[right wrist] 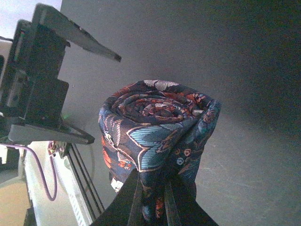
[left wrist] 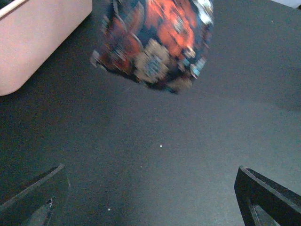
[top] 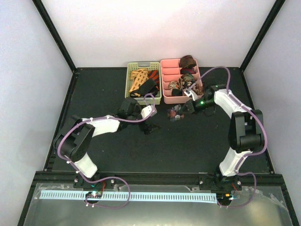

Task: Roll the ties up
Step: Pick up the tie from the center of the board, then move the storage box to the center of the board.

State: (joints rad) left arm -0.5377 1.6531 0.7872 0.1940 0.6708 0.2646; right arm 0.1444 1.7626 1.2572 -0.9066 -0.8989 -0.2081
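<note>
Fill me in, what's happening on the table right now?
The right gripper is shut on a rolled navy floral tie, holding it just in front of the pink tray, where other rolled ties already sit. The left gripper is wide open and empty, facing that roll. More unrolled ties wait in the green basket.

Overhead view: light was bright and even; white walls (top: pixel 155 28) washed out, dark surface (top: pixel 202 141) nearly shadowless.
Left wrist view: floral tie (left wrist: pixel 155 42) was smeared by blur; lower corners dim.
Right wrist view: floral tie was sharp; surface darkened toward top right.
</note>
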